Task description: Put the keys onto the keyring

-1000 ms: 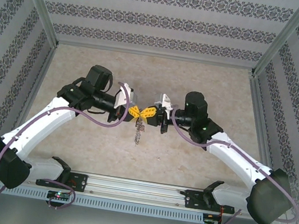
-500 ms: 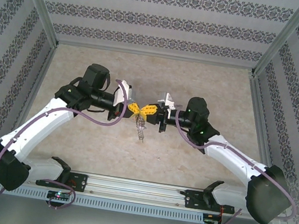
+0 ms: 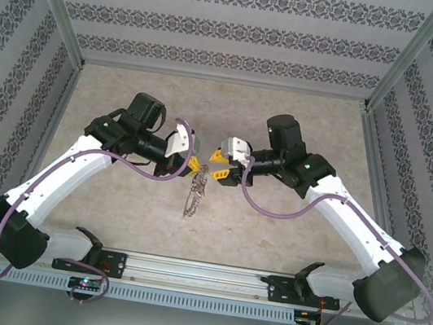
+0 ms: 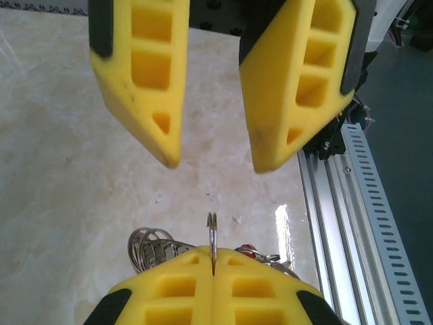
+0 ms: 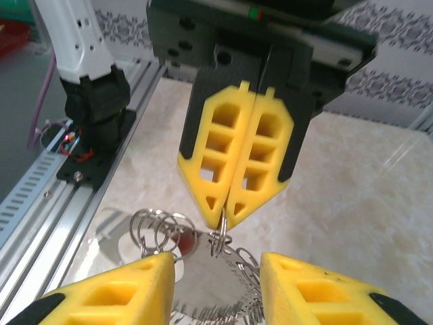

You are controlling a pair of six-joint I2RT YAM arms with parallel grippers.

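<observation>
Lab test cell — patterned wall panels [image 3: 237,30], aluminium rail [image 3: 207,273].

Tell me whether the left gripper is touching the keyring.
Touching. The left wrist view shows the left gripper shut on the keyring, with its thin wire pinched in the seam between the two yellow fingers.

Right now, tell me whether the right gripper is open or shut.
Open. The right gripper has its fingers wide apart, pinching nothing; the keyring is clamped by the shut left gripper.
</observation>
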